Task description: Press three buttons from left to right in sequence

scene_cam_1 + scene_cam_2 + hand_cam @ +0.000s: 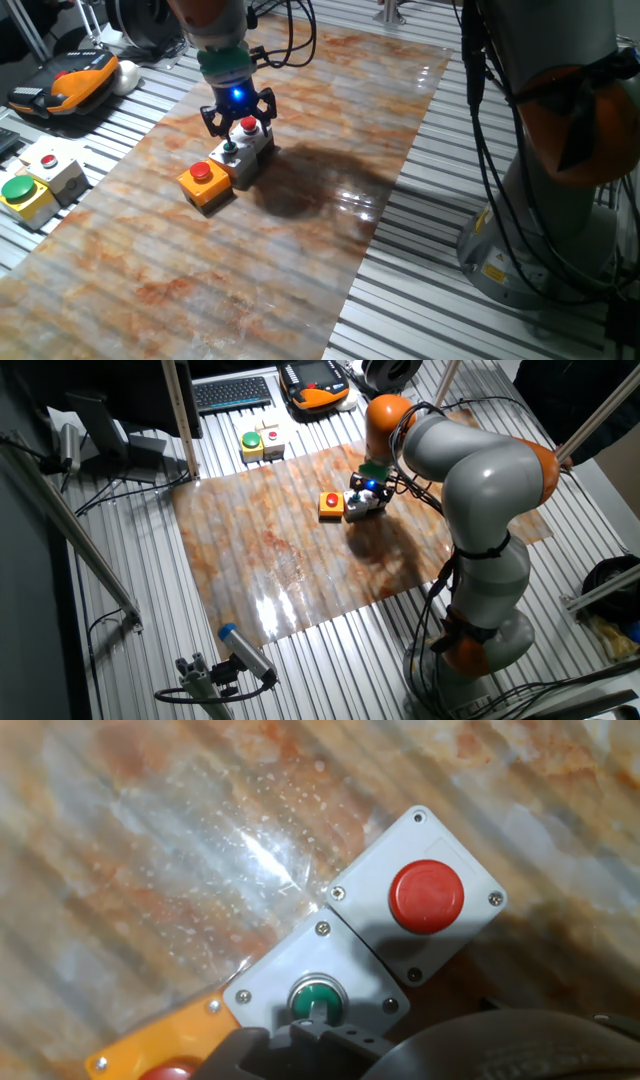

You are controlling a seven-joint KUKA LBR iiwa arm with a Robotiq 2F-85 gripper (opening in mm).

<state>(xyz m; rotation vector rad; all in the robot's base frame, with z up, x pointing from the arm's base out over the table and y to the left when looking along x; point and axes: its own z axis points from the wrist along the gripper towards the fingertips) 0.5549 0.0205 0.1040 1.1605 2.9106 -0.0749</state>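
Three buttons in diagonal row, centre-left of frame on marbled counter. Hand directly above grey box with green cap, tips clear of cap. Finger state: open.

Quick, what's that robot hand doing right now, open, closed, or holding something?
Hand: holding nothing; it hovers over the row of buttons, above the green button. It is open.
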